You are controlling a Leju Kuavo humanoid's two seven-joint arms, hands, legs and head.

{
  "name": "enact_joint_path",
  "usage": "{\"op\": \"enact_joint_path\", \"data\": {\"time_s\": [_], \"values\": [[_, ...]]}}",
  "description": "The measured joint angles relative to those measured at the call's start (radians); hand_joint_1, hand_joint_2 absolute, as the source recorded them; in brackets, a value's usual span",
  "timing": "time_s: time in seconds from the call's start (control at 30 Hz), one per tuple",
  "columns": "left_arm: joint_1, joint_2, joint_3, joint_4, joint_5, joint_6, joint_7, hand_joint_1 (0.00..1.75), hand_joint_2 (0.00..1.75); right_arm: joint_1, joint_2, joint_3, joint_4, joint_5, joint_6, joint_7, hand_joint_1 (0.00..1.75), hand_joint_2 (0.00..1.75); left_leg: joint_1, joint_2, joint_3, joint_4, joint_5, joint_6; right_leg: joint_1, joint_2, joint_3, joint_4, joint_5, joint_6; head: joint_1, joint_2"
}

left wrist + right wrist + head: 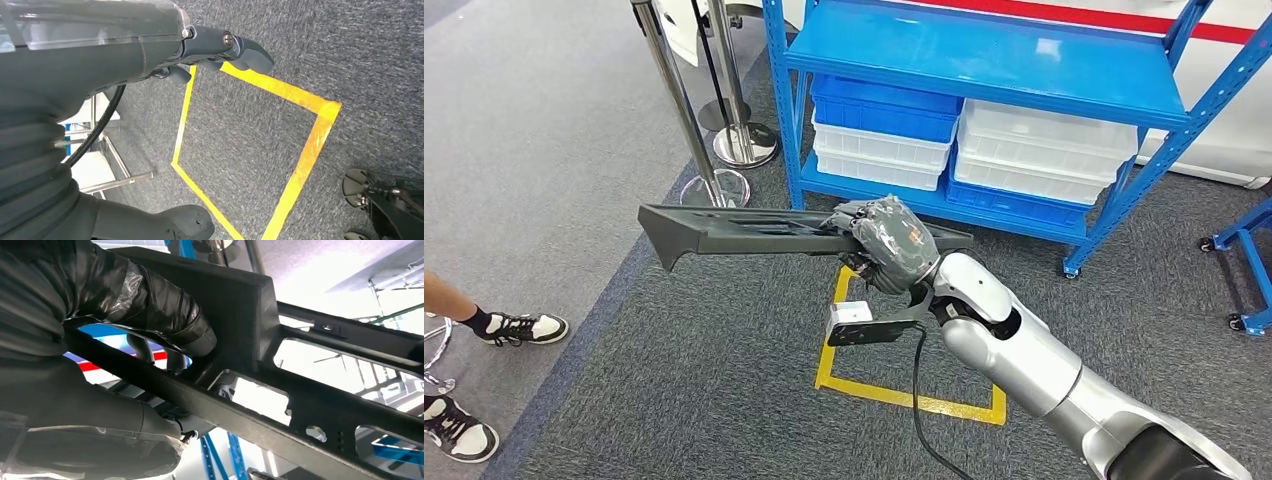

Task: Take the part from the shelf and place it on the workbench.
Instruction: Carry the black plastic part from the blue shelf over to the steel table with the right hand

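A long black plastic part [744,231] with cut-out openings hangs level above the grey carpet, in front of the blue shelf [984,60]. My right hand [889,243] grips it near its right end, fingers wrapped over the top. The right wrist view shows the part [300,390] from close up, with my right hand's thumb [165,320] pressed on its bar. In the left wrist view my left hand [220,47] hangs over the carpet with its fingers apart and nothing in it.
Blue and white bins [964,145] fill the shelf's lower level. Two chrome barrier posts [724,150] stand left of the shelf. A yellow tape square [904,385] marks the floor below the part. A person's feet in sneakers [519,328] stand at the left edge. A blue cart [1244,270] stands at the right edge.
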Motion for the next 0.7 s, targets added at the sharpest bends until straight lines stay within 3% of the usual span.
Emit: {"op": "enact_joint_path", "data": {"time_s": [0.07, 0.17, 0.2, 0.23, 0.27, 0.3, 0.37, 0.43, 0.53, 0.6, 0.67, 0.7], "values": [[0.000, -0.001, 0.000, 0.000, 0.000, 0.000, 0.000, 0.00, 1.75, 0.000, -0.004, -0.001, -0.007, 0.001, 0.000, 0.000, 1.75, 1.75, 0.006, 0.002, 0.009, -0.019, 0.011, 0.010, 0.002, 0.001, -0.019, 0.047, -0.036, 0.004, 0.000, 0.000], [0.000, -0.001, 0.000, 0.000, 0.001, 0.000, 0.000, 0.00, 1.75, 0.006, -0.010, -0.001, -0.011, 0.001, 0.001, 0.000, 1.75, 1.75, 0.007, 0.003, 0.011, -0.023, 0.015, 0.015, 0.002, 0.001, -0.102, 0.228, -0.129, 0.007, 0.000, 0.000], [0.000, -0.001, 0.001, 0.000, 0.001, 0.000, 0.000, 0.00, 1.75, 0.009, -0.012, -0.001, -0.012, 0.002, 0.001, 0.001, 1.75, 1.75, 0.007, 0.001, 0.010, -0.023, 0.014, 0.015, 0.001, 0.001, -0.120, 0.265, -0.137, 0.008, 0.000, 0.000], [0.001, -0.001, 0.001, 0.000, 0.001, 0.000, 0.000, 0.00, 1.75, 0.012, -0.013, -0.001, -0.012, 0.002, 0.002, 0.001, 1.75, 1.75, 0.007, -0.004, 0.010, -0.021, 0.014, 0.013, -0.001, 0.001, -0.119, 0.264, -0.126, 0.009, 0.000, 0.000], [0.001, -0.002, 0.001, 0.000, 0.001, -0.001, 0.000, 0.00, 1.75, 0.013, -0.014, -0.001, -0.012, 0.002, 0.002, 0.002, 1.75, 1.75, 0.008, -0.009, 0.010, -0.018, 0.013, 0.010, -0.004, 0.003, -0.097, 0.223, -0.098, 0.010, 0.000, 0.000], [0.001, -0.002, 0.001, 0.000, 0.001, -0.001, 0.001, 0.00, 1.75, 0.013, -0.015, -0.001, -0.012, 0.002, 0.002, 0.002, 1.75, 1.75, 0.008, -0.016, 0.009, -0.013, 0.010, 0.005, -0.007, 0.011, -0.058, 0.153, -0.063, 0.011, 0.000, 0.000], [-0.002, -0.002, 0.002, 0.000, 0.000, -0.001, 0.002, 0.00, 1.75, 0.011, -0.016, -0.002, -0.013, 0.003, 0.002, 0.003, 1.75, 1.75, 0.007, -0.027, 0.003, 0.001, 0.005, -0.006, -0.008, 0.034, 0.004, 0.038, -0.024, 0.007, 0.000, 0.000], [-0.003, -0.002, 0.002, 0.000, 0.000, -0.001, 0.001, 0.00, 1.75, 0.009, -0.019, -0.005, -0.014, 0.005, 0.003, 0.005, 1.75, 1.75, 0.007, -0.037, -0.004, 0.007, 0.004, -0.019, -0.003, 0.039, 0.017, 0.010, -0.021, -0.003, 0.000, 0.000], [-0.001, 0.000, 0.004, 0.000, -0.002, 0.002, -0.003, 0.00, 1.75, 0.006, -0.021, -0.013, -0.016, 0.006, 0.005, 0.008, 1.75, 1.75, 0.008, -0.041, -0.015, 0.018, -0.002, -0.035, -0.007, 0.012, 0.018, 0.002, -0.014, -0.023, 0.000, 0.000], [0.000, 0.000, 0.005, 0.000, -0.004, 0.003, -0.004, 0.00, 1.75, 0.004, -0.023, -0.018, -0.018, 0.007, 0.006, 0.009, 1.75, 1.75, 0.012, -0.018, -0.050, 0.100, -0.050, -0.047, -0.010, -0.007, 0.020, -0.002, -0.013, -0.034, 0.000, 0.000], [0.000, 0.000, 0.005, 0.000, -0.007, 0.003, -0.005, 0.00, 1.75, 0.005, -0.025, -0.021, -0.020, 0.008, 0.008, 0.010, 1.75, 1.75, 0.020, 0.003, -0.113, 0.236, -0.114, -0.059, -0.007, -0.026, 0.020, -0.002, -0.014, -0.038, 0.000, 0.000], [0.000, 0.000, 0.006, 0.000, -0.007, 0.003, -0.005, 0.00, 1.75, 0.005, -0.025, -0.021, -0.020, 0.008, 0.010, 0.011, 1.75, 1.75, 0.023, 0.007, -0.135, 0.283, -0.129, -0.063, -0.006, -0.036, 0.021, -0.001, -0.015, -0.039, 0.000, 0.000]]}}
